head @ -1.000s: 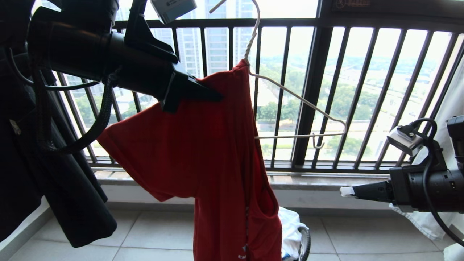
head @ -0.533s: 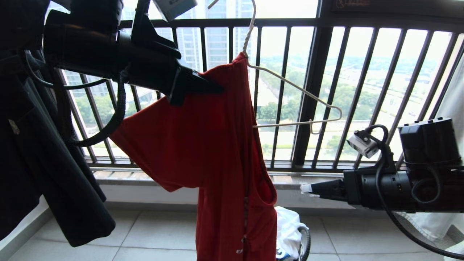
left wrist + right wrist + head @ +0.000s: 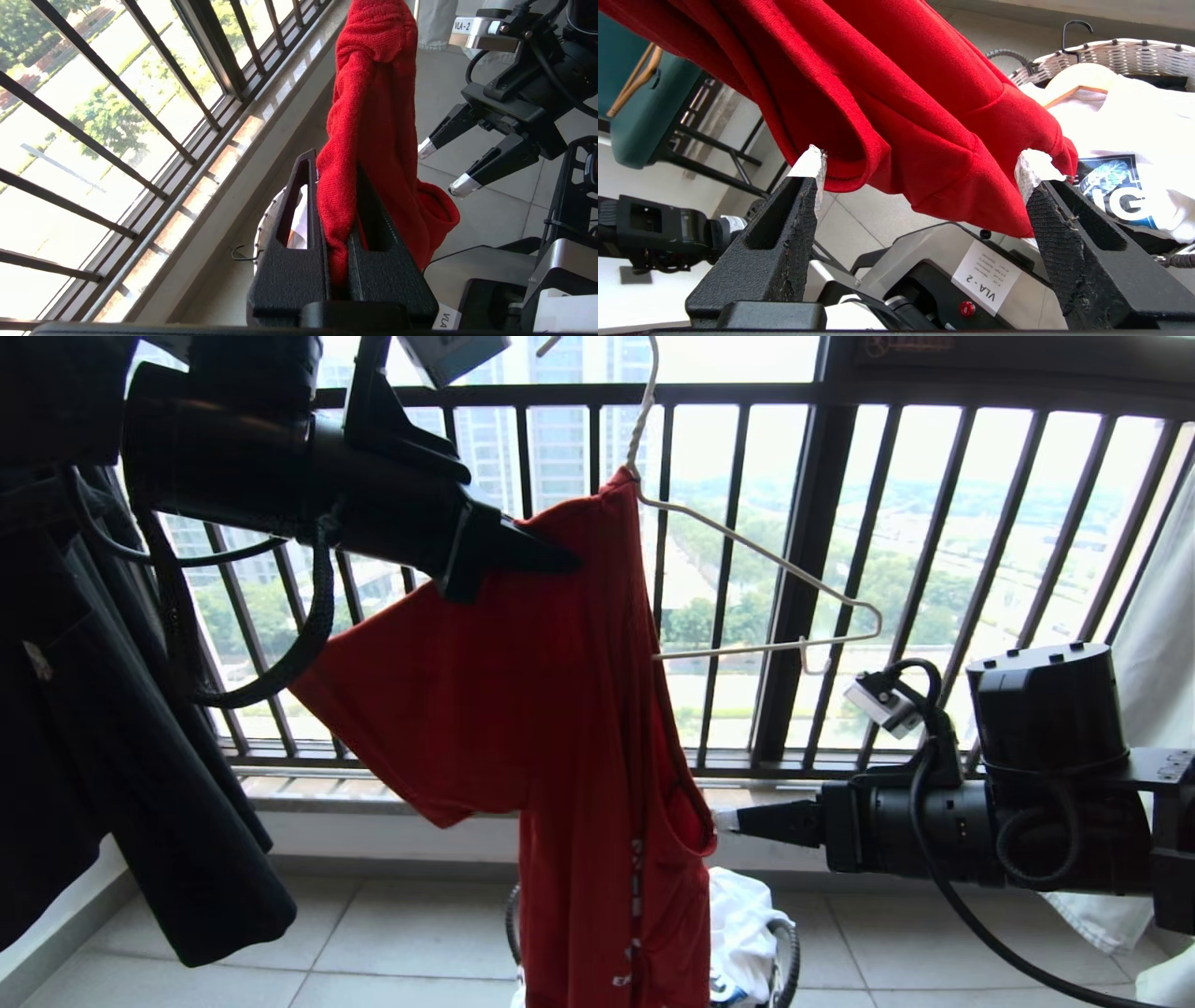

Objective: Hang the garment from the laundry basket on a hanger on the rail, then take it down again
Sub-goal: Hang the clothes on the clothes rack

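Head view: left gripper (image 3: 551, 560) fingers pinch the garment (image 3: 523, 709) high beside the hanger (image 3: 747, 560), steadying it, while right gripper (image 3: 920, 163) fingers stand spread around its drooping neckline, apparently for a grasp.

window railing (image 3: 803, 569), black garment (image 3: 140, 784), white T-shirt (image 3: 1125, 121)

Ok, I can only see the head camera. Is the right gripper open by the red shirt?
Observer: Yes. The right gripper is open, with a fold of the red T-shirt right at its fingertips.
Operator: Is the left one really pinching it?
Observer: Yes. The left gripper is shut on a bunch of the shirt's cloth.
Operator: What's in the basket?
Observer: The laundry basket holds a white T-shirt with a blue print, and a wooden hanger lies on it.
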Controlling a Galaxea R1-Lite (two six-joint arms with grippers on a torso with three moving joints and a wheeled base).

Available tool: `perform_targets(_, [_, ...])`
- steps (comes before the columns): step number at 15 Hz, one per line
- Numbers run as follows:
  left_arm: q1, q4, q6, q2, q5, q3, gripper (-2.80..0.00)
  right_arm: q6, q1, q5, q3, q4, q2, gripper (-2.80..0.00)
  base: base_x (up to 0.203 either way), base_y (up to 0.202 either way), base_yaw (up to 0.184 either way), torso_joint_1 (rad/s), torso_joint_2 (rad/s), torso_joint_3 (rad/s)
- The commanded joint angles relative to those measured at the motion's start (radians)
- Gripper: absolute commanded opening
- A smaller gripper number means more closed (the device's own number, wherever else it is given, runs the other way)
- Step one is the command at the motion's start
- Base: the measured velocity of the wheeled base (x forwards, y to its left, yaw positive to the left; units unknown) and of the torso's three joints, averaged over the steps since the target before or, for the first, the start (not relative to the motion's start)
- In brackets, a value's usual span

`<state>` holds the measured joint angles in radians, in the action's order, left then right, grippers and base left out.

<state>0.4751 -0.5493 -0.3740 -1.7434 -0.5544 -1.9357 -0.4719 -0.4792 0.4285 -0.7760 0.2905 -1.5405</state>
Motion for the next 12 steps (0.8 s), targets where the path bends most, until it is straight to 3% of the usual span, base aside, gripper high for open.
perform_targets(1, [0.000, -0.003, 0.031, 0.003, -0.003, 0.000, -2.80, -0.003, -0.015, -0.003, -0.029, 0.001, -0.018, 0.00, 0.000, 0.000, 0.000, 0.000, 0.00, 0.000])
perform_targets(12, [0.000, 0.000, 0.046, 0.012, -0.004, -0.003, -2.80, -0.007, -0.015, -0.020, -0.166, 0.002, -0.134, 0.00, 0.000, 0.000, 0.000, 0.000, 0.00, 0.000])
